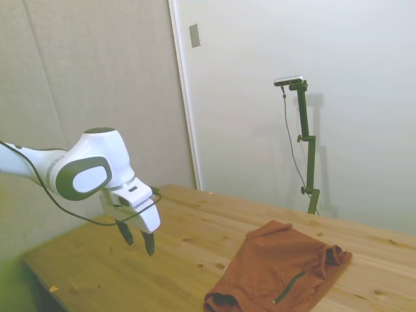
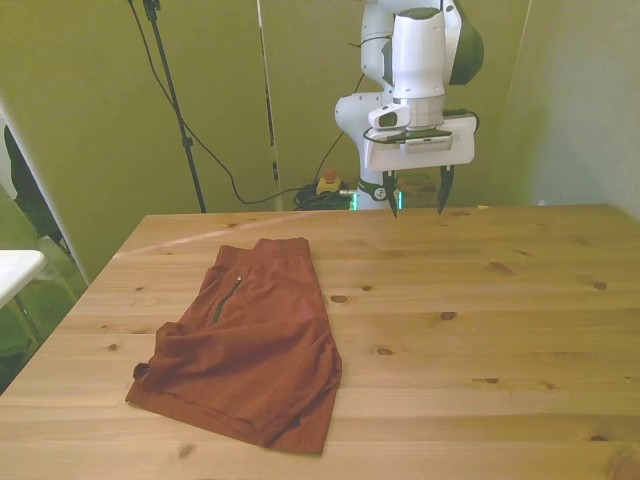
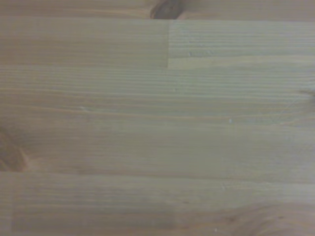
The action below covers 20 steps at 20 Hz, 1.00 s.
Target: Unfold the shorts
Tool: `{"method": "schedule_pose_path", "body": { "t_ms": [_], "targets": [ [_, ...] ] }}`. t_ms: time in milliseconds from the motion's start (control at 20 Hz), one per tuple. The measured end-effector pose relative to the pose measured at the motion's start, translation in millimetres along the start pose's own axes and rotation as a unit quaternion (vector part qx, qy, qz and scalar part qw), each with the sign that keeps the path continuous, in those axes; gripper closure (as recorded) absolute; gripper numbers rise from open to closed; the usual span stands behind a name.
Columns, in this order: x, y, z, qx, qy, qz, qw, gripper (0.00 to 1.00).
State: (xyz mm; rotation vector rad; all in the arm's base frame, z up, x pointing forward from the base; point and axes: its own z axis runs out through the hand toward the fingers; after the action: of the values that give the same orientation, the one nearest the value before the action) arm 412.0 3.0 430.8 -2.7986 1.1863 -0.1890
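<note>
The rust-brown shorts (image 2: 245, 345) lie folded in the lower left of the front view on the wooden counter (image 2: 480, 300), a thin dark pocket zip showing and the waistband toward the far edge. Beyond, upper middle, the gripper (image 2: 416, 193) hangs above bare wood, fingers (image 2: 390, 196) spread apart and empty.

The shorts (image 2: 250, 345) lie folded on the surface (image 2: 480, 330) at the front view's left — well apart from the gripper (image 2: 417, 197), jaws spread, empty.
</note>
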Motion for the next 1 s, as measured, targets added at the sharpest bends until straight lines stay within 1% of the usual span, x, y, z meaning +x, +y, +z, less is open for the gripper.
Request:
{"method": "schedule_pose_path", "body": {
  "t_ms": [200, 400, 550, 650, 800, 1000],
  "targets": [
    [4.1, 3.0, 0.4, -0.008, 0.006, -0.001, 1.0000, 0.00],
    [37.4, 11.6, -8.2, 0.006, 0.030, 0.034, 0.9989, 0.00],
    [83.7, 23.5, -21.4, 0.021, 0.051, 0.073, 0.9958, 0.00],
    [119.2, 34.0, -31.3, 0.031, 0.063, 0.102, 0.9923, 0.00],
    [174.0, 50.6, -46.5, 0.043, 0.084, 0.142, 0.9854, 0.00],
    [237.7, 73.7, -56.5, 0.047, 0.109, 0.187, 0.9751, 0.00]
  ]
}}
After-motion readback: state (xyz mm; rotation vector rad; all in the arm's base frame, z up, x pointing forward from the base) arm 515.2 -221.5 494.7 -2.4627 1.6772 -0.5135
